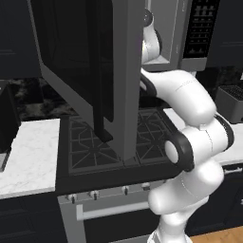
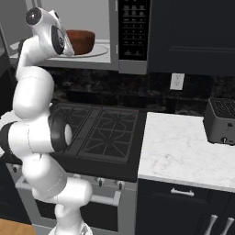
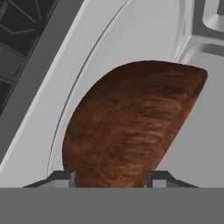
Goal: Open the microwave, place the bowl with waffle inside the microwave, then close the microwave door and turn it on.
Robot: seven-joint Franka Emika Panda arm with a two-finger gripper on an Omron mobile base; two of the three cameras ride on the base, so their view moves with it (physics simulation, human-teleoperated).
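The bowl (image 2: 81, 41) rests on the pale round plate on the floor of the microwave (image 2: 132, 64), inside the open cavity. In the hand view the bowl (image 3: 131, 127) lies directly ahead of the gripper (image 3: 110, 178), toward 12 o'clock, with its brown wall running down between the two fingertips (image 3: 62, 178), one tip at either side of it. Whether the pads press on the wall or stand just clear of it cannot be determined, so the grip state is left as undetermined. The bowl is round and presents no long axis. The microwave door (image 1: 80, 71) stands swung out at about 9 o'clock from the arm in the left base view. Judgement: the placing step looks complete or nearly so; the coming move is a straight withdrawal along the approach line, away from the bowl, before the door is addressed.
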